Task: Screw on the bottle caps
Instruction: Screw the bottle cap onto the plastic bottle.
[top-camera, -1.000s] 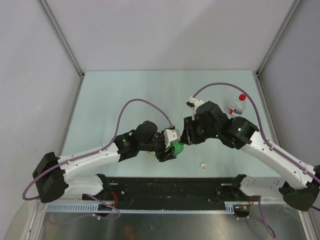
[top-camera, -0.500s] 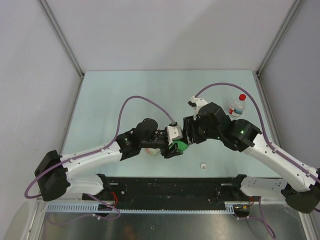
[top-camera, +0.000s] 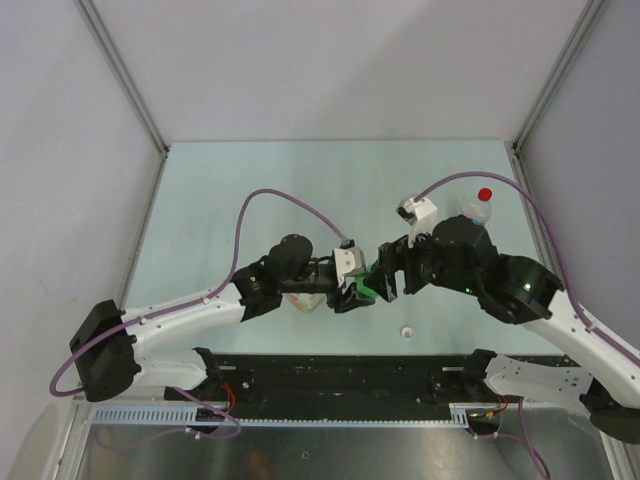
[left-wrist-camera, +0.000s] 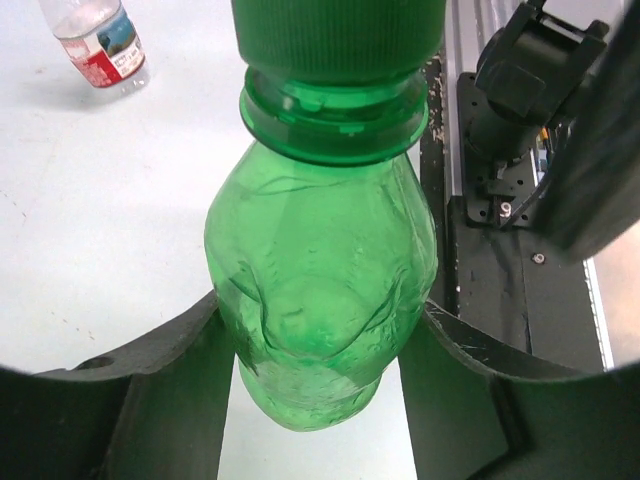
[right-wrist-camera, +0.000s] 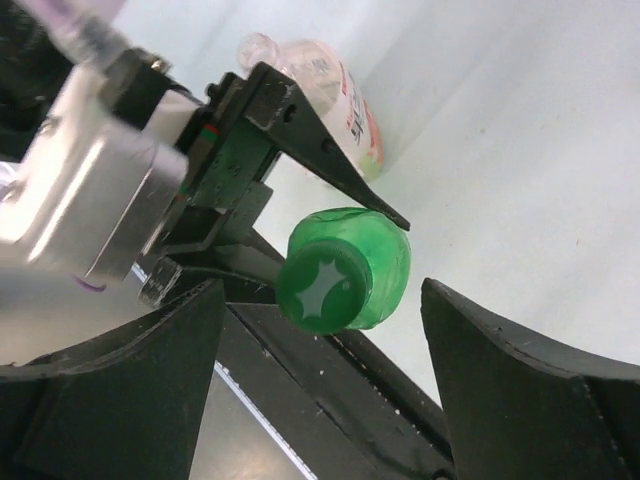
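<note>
Right gripper (top-camera: 388, 278) is still at the green cap (right-wrist-camera: 322, 288), jaws opening; left gripper (top-camera: 348, 294) jaws clamp the green bottle (left-wrist-camera: 320, 300). Re-grip squarely before twisting.

Cropped and covered parts around the translucent green plastic bottle (left-wrist-camera: 320, 290)
In the left wrist view the top edge cuts its ribbed green plastic cap (left-wrist-camera: 335, 30) and the small clear red-labelled bottle (left-wrist-camera: 95, 42) up-left of it. From above, the left gripper (top-camera: 352, 292) and right gripper (top-camera: 384, 283) cover most of it, and the tiny white cap (top-camera: 407, 331) nearby shows no detail.
</note>
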